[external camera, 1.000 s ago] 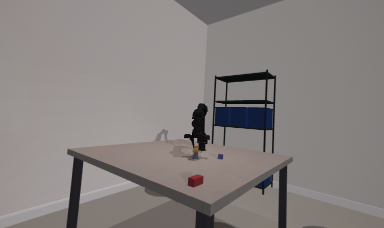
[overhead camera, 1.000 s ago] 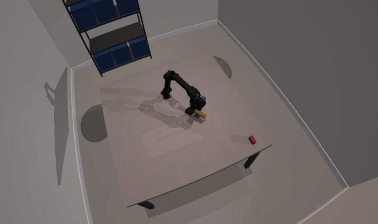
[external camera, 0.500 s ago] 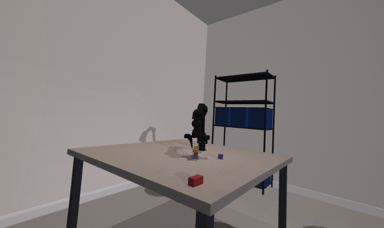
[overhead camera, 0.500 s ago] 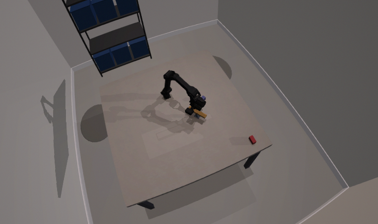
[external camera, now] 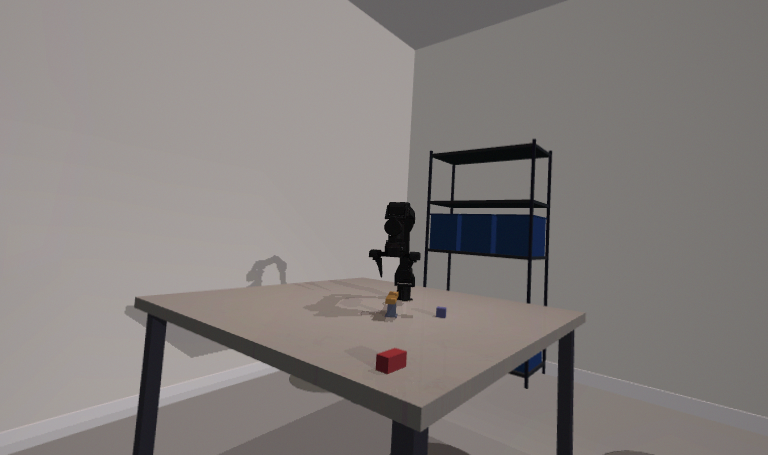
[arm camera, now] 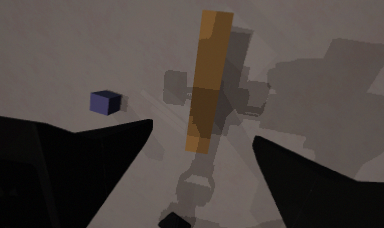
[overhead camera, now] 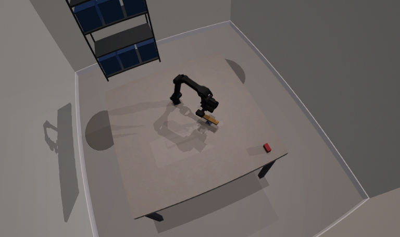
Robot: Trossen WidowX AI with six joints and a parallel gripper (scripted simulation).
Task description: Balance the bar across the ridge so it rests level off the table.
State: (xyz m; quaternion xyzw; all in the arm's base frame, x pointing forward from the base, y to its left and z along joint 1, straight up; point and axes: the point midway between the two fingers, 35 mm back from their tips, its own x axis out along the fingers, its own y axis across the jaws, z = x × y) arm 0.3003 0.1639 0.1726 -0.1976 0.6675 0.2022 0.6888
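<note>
The orange bar lies across the small blue-grey ridge near the middle of the table. Both its ends look clear of the table top. In the wrist view the ridge is hidden under the bar. My gripper is open wide and empty. It hangs above the bar's near end, with a finger well apart on either side and neither touching the bar.
A small blue cube sits on the table to one side of the bar. A red block lies near the table's corner. A black shelf with blue bins stands off the table by the wall.
</note>
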